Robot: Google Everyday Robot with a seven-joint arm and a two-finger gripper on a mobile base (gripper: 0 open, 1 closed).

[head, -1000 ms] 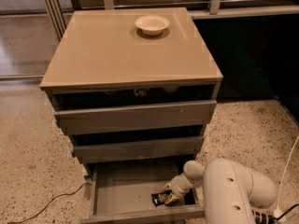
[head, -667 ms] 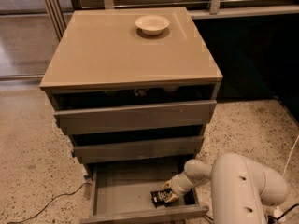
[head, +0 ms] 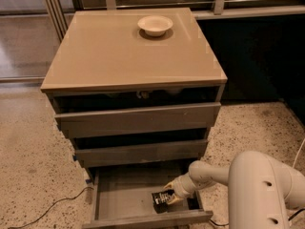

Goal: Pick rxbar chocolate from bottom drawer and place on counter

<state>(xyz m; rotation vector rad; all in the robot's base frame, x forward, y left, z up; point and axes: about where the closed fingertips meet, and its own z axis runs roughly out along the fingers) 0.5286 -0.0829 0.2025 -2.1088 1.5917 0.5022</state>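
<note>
Pincer (head: 168, 197): located inside the bottom drawer (head: 119, 194), at its right front corner, raised a little above the drawer floor. It is in contact with the right end of the rxbar chocolate (head: 159, 199). The pincer is clamped on the bar.

Camera view, single vantage, looking down on the cabinet:

- Bottom drawer: pulled out, grey inner floor exposed.
- Rxbar chocolate: black wrapper with white lettering, held just above the drawer floor towards the right front, near the front panel.
- Robot arm (head: 257, 185): pale, bulky, entering the drawer from its right side.
- Middle drawer (head: 138, 151) and top drawer (head: 138, 119): stacked directly above the bottom drawer, each slightly ajar.
- Surface (head: 119, 56): glossy tan slab topping the cabinet, above the bottom drawer.
- Cream bowl (head: 155, 25): upright on the surface, towards its back edge, well apart from the bottom drawer.
- Dark cable (head: 47, 208): on the speckled floor (head: 28, 156), left of the bottom drawer.
</note>
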